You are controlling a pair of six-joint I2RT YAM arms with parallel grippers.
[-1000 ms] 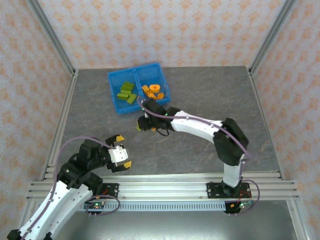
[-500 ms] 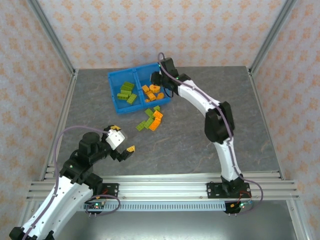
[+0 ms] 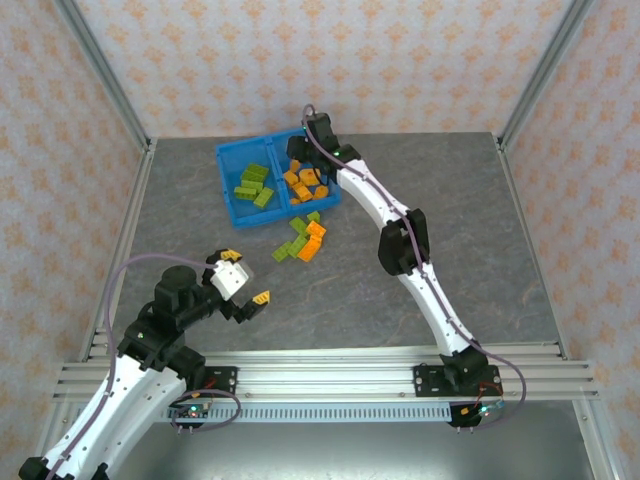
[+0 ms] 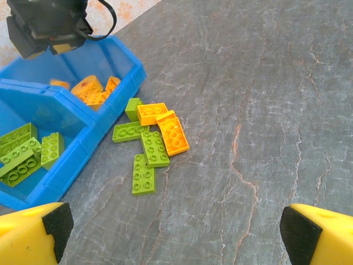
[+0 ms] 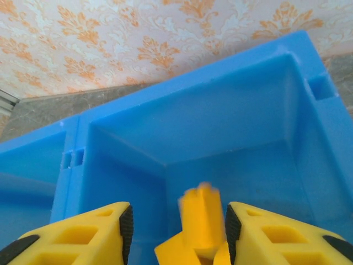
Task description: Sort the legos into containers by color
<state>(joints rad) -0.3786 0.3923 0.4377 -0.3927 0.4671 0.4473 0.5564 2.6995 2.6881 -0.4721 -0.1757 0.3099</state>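
Left arm is folded up near its base, wrist tilted toward the middle of the table (image 3: pixel 450 200). The left gripper (image 3: pixel 246 277) hangs above bare tabletop with jaws spread wide and nothing between them; its wrist view shows the two yellow fingertips (image 4: pixel 33 234) far apart at the bottom corners. The blue bin (image 3: pixel 228 190) sits at the far side of the table, left of centre. Its left compartment holds the green bricks (image 3: pixel 254 185), its right compartment the orange bricks (image 3: pixel 305 182). Just in front of the bin's right half, a small pile of loose bricks (image 3: pixel 303 238) lies on the table, green and orange mixed, some touching. Right arm is stretched nearly full length from its base at the near edge, diagonally to the bin's far rim. The right gripper (image 3: pixel 298 150) is tilted over the right compartment. In its wrist view one orange brick (image 5: pixel 201 212) sits blurred between the fingers (image 5: pixel 88 232), jaws parted wider than the brick, with a gap on one side.
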